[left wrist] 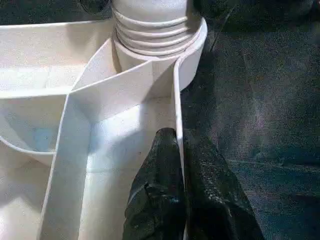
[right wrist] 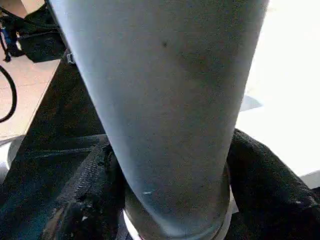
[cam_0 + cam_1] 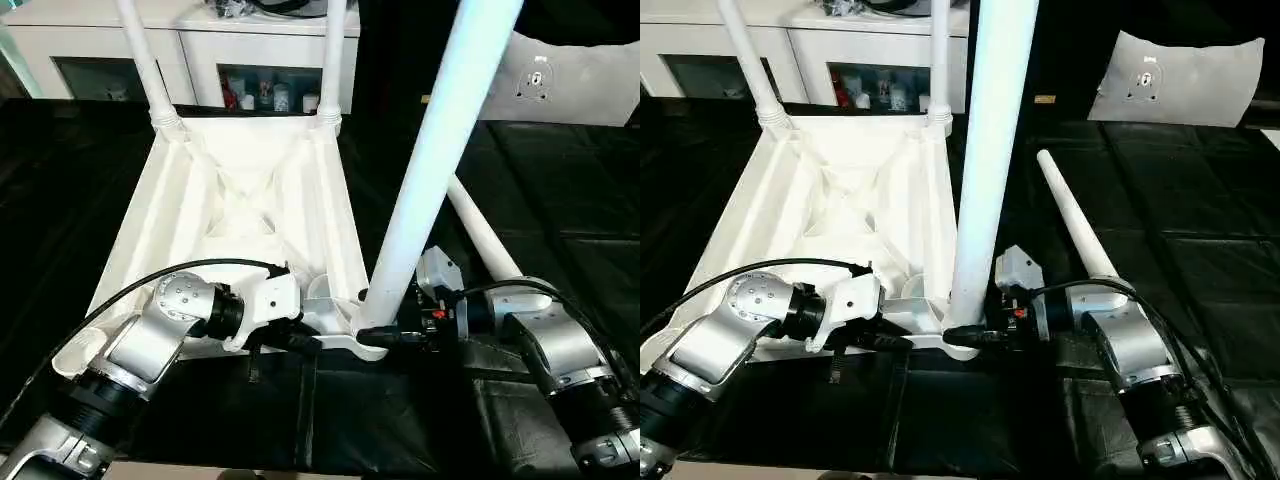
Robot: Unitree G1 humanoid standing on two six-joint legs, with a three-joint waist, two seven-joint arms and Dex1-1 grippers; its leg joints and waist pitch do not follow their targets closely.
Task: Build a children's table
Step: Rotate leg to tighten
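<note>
Left eye view: my left gripper [image 3: 300, 343] is pinched on the upturned tabletop [image 3: 240, 210] rim. The near-right leg [image 3: 430, 160] stands upright in its socket, and my right gripper [image 3: 385, 335] straddles its base, grip unclear.

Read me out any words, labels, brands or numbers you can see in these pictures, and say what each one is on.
No readable text.
The white sheet on the black surface bears a small round printed mark, too small to read.
Items on the white cabinet shelf: any labels too blurred to read.
</note>
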